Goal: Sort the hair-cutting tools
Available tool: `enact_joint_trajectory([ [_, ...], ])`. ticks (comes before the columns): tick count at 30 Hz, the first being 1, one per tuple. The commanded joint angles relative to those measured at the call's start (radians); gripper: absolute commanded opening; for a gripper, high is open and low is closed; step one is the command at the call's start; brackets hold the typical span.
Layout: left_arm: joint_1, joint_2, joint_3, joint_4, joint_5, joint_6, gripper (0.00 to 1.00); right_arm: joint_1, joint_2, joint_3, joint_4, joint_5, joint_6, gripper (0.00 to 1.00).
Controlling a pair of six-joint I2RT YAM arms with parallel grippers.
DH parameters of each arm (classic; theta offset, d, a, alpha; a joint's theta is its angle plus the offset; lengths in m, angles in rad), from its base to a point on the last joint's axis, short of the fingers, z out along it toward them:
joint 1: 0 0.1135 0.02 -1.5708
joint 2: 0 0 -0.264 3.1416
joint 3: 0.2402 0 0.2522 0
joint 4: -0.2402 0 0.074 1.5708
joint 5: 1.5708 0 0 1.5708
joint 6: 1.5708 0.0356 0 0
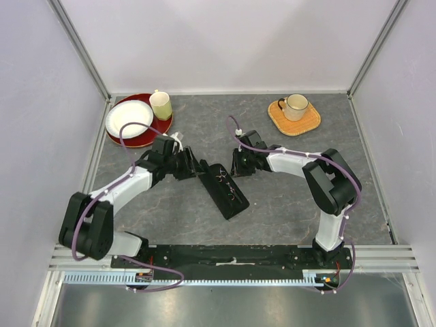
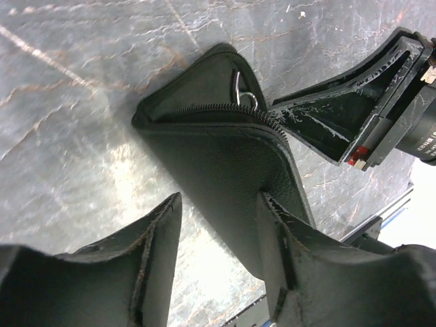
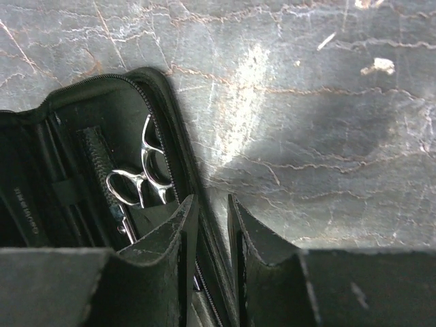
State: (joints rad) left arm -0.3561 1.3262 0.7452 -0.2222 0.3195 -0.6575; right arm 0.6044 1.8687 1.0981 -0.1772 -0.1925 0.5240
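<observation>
A black zip case (image 1: pixel 227 193) lies open on the grey table between both arms. Silver scissors (image 3: pixel 138 178) sit strapped inside it; their loops also glint in the top view as scissors (image 1: pixel 228 182) and in the left wrist view as a ring (image 2: pixel 244 97). I cannot make out the combs against the dark lining. My right gripper (image 3: pixel 211 208) pinches the case's zip rim (image 3: pixel 178 146), narrow jaws on either side of it. The left gripper (image 2: pixel 218 204) stands open at the case's far end, its right finger (image 2: pixel 289 235) against the raised cover (image 2: pixel 211 157).
Back left, a red plate (image 1: pixel 151 138) carries a white plate (image 1: pixel 128 118) and a pale green cup (image 1: pixel 161 105). Back right, a mug (image 1: pixel 295 105) sits on a woven mat (image 1: pixel 294 121). Walls and metal frame posts enclose the table.
</observation>
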Motion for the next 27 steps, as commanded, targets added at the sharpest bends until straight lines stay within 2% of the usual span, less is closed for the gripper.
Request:
enact_joint_trajectory([
  [1,-0.009,0.099,0.052,0.158,0.107,0.070,0.58,0.009,0.047,0.034,-0.059,0.017,-0.013,0.33],
  [4,-0.009,0.163,0.080,0.162,0.118,0.067,0.62,0.008,0.021,0.055,-0.082,0.071,-0.002,0.37],
  [10,-0.010,0.286,0.138,0.132,0.167,0.067,0.65,0.005,-0.072,0.060,-0.162,0.319,0.051,0.47],
  [13,-0.011,0.335,0.178,0.081,0.168,0.068,0.66,0.003,-0.132,0.046,-0.168,0.361,0.051,0.50],
  [18,-0.011,0.465,0.259,-0.064,0.124,0.078,0.65,0.006,-0.181,0.051,-0.165,0.210,-0.105,0.52],
  [19,-0.011,0.482,0.281,-0.071,0.130,0.078,0.64,0.011,-0.198,0.046,-0.159,0.155,-0.123,0.52],
  [27,-0.011,0.607,0.410,-0.086,0.187,0.081,0.58,0.075,-0.247,-0.043,-0.143,0.018,-0.203,0.52],
])
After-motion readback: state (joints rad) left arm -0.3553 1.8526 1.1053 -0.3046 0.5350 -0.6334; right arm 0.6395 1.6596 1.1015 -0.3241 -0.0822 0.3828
